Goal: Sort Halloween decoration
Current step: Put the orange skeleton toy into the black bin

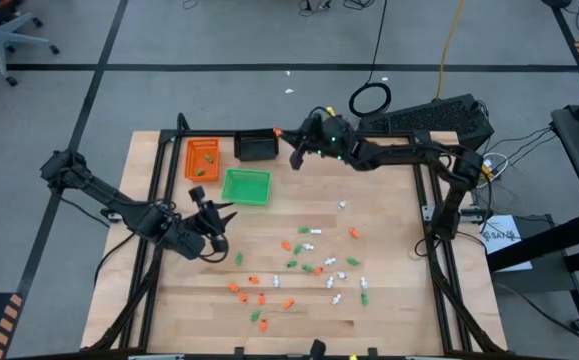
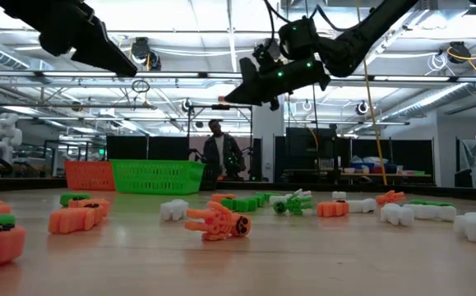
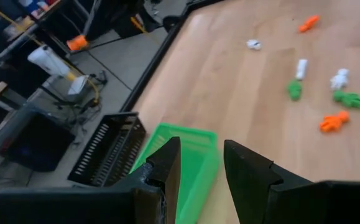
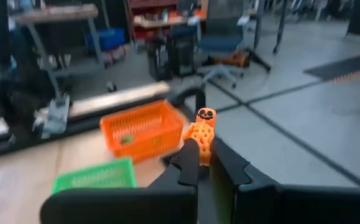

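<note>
while the high view looked straight down, the right gripper (image 1: 296, 155) hung at the far edge of the table, just beside the black tray (image 1: 256, 147), with the orange tray (image 1: 202, 158) farther to its left and the green tray (image 1: 246, 186) nearer the table's middle; whatever it carried was too small to make out there. the scattered pieces (image 1: 304, 268) lay well apart from it, nearer the left gripper (image 1: 209, 228), which waited by the green tray.

at table height, the right gripper (image 2: 250, 89) hung high to the right of the orange tray (image 2: 89, 174) and green tray (image 2: 157, 176); its load was hidden.

past the left wrist, the dark fingers (image 3: 167, 171) stood parted and empty over the green tray (image 3: 192, 155).

past the right wrist, the jaws were clamped on an orange skeleton (image 4: 201, 132), upright, long axis vertical, with the black tray just below it, so the drop likely lay that way.
</note>
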Motion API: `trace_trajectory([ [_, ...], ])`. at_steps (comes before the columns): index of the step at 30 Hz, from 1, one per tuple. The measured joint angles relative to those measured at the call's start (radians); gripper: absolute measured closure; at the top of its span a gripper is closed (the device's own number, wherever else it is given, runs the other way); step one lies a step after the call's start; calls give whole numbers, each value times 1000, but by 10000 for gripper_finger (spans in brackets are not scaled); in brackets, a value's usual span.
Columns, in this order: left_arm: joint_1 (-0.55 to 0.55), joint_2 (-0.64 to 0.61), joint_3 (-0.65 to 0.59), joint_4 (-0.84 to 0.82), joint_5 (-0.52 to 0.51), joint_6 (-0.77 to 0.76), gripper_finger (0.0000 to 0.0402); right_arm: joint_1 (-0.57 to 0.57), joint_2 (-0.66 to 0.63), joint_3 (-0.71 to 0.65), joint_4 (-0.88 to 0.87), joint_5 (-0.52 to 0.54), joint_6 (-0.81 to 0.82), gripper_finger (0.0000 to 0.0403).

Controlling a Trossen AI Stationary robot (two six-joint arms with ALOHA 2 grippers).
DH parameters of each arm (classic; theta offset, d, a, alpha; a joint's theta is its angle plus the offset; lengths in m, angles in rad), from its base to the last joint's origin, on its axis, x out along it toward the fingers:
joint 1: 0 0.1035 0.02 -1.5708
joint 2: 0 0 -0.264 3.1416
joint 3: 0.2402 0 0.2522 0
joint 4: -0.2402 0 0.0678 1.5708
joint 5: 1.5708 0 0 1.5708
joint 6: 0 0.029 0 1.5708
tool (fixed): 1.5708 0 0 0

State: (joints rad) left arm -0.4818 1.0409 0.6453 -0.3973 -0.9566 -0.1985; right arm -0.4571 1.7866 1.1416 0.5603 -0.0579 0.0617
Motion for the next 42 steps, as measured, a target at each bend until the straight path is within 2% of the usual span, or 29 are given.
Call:
trace_trajectory([
  [6,53,0,0,0,-3,2,281,-15,0,65,-9,-24,-12,402],
  [13,86,0,0,0,-3,5,281,-20,28,200,-238,-27,-88,402],
  [22,96,0,0,-4,16,-3,281,-53,223,431,-368,-156,-109,402],
  [34,96,0,0,-4,24,-3,281,-61,459,774,-715,-157,-211,399],
  [38,96,0,0,-4,26,-4,281,-63,495,832,-807,-155,-253,397],
  [42,96,0,0,-5,32,-4,281,-65,500,832,-863,-155,-291,397],
])
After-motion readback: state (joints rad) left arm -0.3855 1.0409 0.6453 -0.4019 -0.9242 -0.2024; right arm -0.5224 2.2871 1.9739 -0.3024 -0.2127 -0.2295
